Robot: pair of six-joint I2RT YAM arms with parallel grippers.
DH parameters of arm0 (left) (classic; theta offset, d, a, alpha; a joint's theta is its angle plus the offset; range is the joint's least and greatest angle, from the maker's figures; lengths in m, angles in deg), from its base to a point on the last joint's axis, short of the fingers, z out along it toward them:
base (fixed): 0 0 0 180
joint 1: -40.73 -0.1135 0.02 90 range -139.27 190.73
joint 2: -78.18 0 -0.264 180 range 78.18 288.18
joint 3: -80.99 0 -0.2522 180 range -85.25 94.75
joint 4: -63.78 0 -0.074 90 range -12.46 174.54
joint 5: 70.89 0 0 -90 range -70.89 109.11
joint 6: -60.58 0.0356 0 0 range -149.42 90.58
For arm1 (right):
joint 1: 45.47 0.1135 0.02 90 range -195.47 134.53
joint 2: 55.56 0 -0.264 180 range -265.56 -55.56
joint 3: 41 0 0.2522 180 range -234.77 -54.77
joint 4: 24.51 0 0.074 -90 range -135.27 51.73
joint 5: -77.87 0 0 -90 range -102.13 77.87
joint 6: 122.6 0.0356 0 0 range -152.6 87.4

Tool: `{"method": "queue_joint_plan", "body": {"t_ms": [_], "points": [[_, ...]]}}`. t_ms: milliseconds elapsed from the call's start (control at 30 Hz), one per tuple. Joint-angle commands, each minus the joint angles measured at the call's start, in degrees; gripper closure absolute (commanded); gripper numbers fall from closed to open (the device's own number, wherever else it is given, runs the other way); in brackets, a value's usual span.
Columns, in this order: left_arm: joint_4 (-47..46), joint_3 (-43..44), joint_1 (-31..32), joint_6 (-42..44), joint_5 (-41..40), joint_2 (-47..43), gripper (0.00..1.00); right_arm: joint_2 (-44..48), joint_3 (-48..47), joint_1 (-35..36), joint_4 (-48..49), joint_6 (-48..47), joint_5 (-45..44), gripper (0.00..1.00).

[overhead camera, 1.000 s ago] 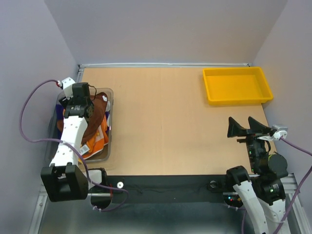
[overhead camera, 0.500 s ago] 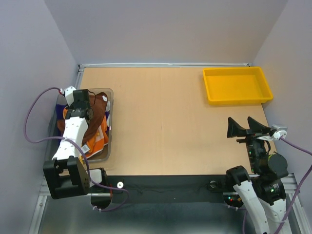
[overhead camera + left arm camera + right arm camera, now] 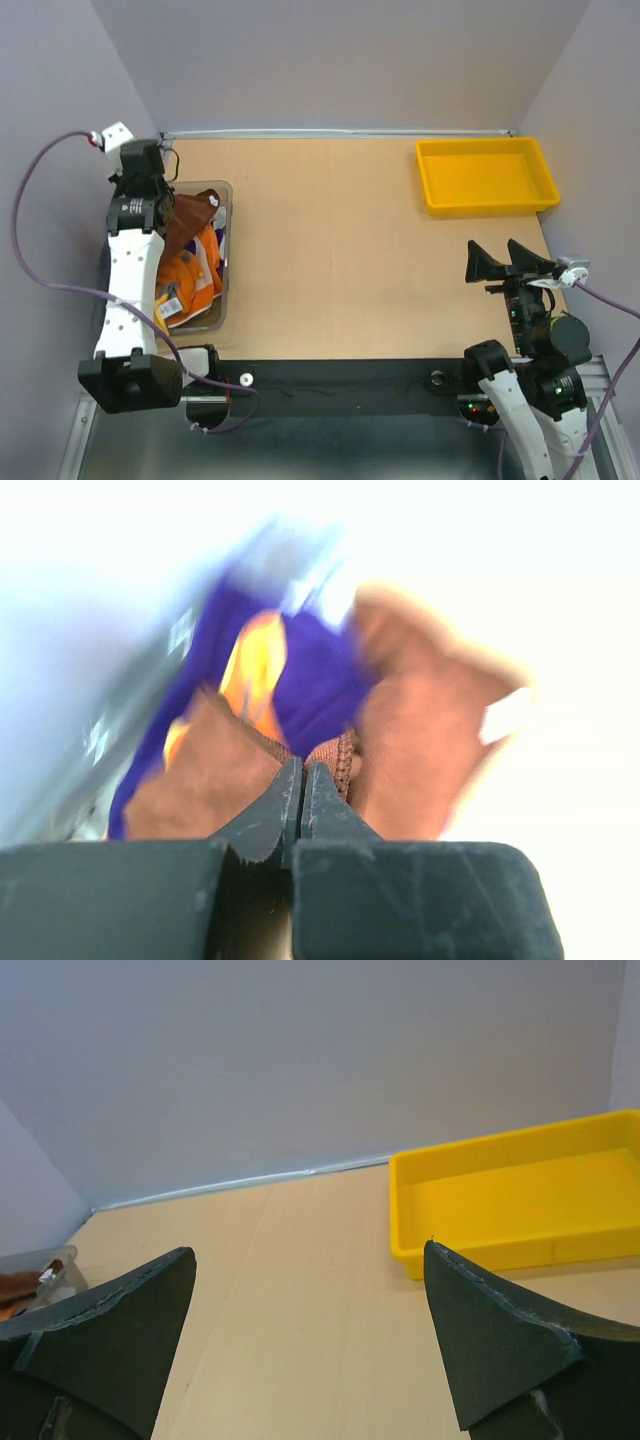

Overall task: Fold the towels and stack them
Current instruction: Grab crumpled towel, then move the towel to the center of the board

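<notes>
At the left edge of the bench (image 3: pixel 330 250), the left claw (image 3: pixel 303 780) was closed on the hem of the dark brown towel (image 3: pixel 190 218), its two fingers pressed together with a ridge of brown stitched edge pinched between the tips. In the wrist view the brown cloth rose on either side of the closed fingers, which suggested a grip on an edge or corner rather than on a bunched middle; that would make sense if the aim was to draw one towel free of the pile so it could be spread flat. The towels sat heaped in the clear plastic bin (image 3: pixel 226 250) beside that arm: the brown one draped over the top, the orange towel (image 3: pixel 192 272) below it, the deep purple towel (image 3: pixel 315 685) showing behind the brown in the wrist view, and an orange-and-white patterned towel (image 3: pixel 172 305) at the near end of the bin. The wrist picture was blurred, so how much of the brown towel had lifted clear could not be told. The right claw (image 3: pixel 310 1310) stood wide open and held nothing, poised above the bench near its right edge, well apart from the bin, with the yellow tray (image 3: pixel 487 176) beyond it at the far right corner. It seemed to be waiting there so the middle of the bench was free for laying out a towel. No towel was folded or stacked yet, so the task appeared to be at its start.
</notes>
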Motion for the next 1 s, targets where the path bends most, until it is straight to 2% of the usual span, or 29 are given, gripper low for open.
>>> {"method": "queue_joint_plan", "body": {"t_ms": [0, 100, 133, 167, 267, 300, 333, 433, 500, 600, 633, 700, 733, 767, 800, 833, 867, 900, 933, 967], "points": [[2.6, 17.9, 4.8, 1.0, -0.2, 0.5, 1.00, 0.2, 0.3, 0.5, 0.4, 0.2, -0.1, 0.00], [4.5, 27.3, 12.9, 0.2, -2.5, 6.1, 1.00, 0.2, 0.0, 0.5, 0.4, 0.3, -0.1, 0.00], [5.2, 33.2, 16.4, 0.0, -2.1, 7.7, 1.00, 0.2, -0.2, 0.5, 0.4, 0.1, 0.1, 0.00], [5.6, 36.3, 16.5, -0.4, -1.5, 9.3, 1.00, 0.1, -0.2, 0.5, 0.4, 0.2, 0.2, 0.00], [6.4, 48.6, 23.6, -0.9, 0.2, 16.0, 1.00, -0.5, -0.4, 0.5, 0.4, 0.2, 0.5, 0.00], [6.3, 51.6, 28.3, -0.6, 0.2, 19.2, 1.00, -0.6, -0.4, 0.5, 0.4, 0.1, 0.4, 0.00], [6.1, 57.3, 30.4, 0.2, 0.1, 20.7, 1.00, -0.8, -0.4, 0.5, 0.5, 0.1, -0.2, 0.00], [4.7, 65.8, 38.0, 1.8, 1.5, 25.3, 1.00, -1.1, -0.5, 0.5, 0.4, 0.5, -0.9, 0.00], [2.7, 65.6, 40.7, 2.0, 3.0, 25.5, 1.00, -1.2, -0.3, 0.5, 0.5, 0.6, -1.2, 0.00], [-2.4, 56.1, 45.0, 0.6, 3.8, 22.2, 1.00, -2.7, -0.8, 0.5, 0.5, 0.9, -1.4, 0.00], [-5.6, 47.4, 45.6, -0.6, 3.9, 18.9, 1.00, -3.3, -1.6, 0.5, 0.5, 1.0, -0.8, 0.00], [-10.7, 36.2, 46.5, -3.7, 6.7, 12.4, 1.00, -5.9, -2.6, 0.5, 0.4, 1.2, 0.8, 0.00], [-15.2, 24.5, 46.5, -5.5, 7.0, 10.0, 1.00, -7.2, -3.9, 0.5, 0.3, 1.1, 3.5, 0.00], [-17.8, 18.1, 46.5, -9.1, 7.6, 5.4, 1.00, -9.6, -4.5, 0.5, 0.0, 1.1, 5.2, 0.00], [-20.2, 12.0, 46.5, -11.2, 7.9, 5.3, 1.00, -11.4, -5.0, 0.5, -0.2, 1.2, 6.9, 0.00], [-23.7, 0.8, 46.5, -13.5, 8.8, 1.4, 1.00, -13.2, -6.1, 0.5, -0.3, 1.3, 10.0, 0.00], [-26.9, -4.5, 46.5, -17.6, 10.1, -1.8, 0.87, -17.1, -6.7, 0.5, -0.7, 1.4, 13.0, 0.00], [-26.9, -9.4, 46.6, -19.7, 10.8, -3.1, 0.82, -19.0, -7.2, 0.5, -0.8, 1.7, 13.0, 0.00], [-28.7, -18.0, 46.7, -22.0, 11.5, -4.3, 0.80, -20.7, -7.6, 0.5, -0.8, 2.3, 13.7, 0.00], [-29.9, -22.1, 46.7, -23.4, 13.9, -5.4, 0.77, -24.7, -8.2, 0.5, -0.9, 3.9, 13.8, 0.00]]}}
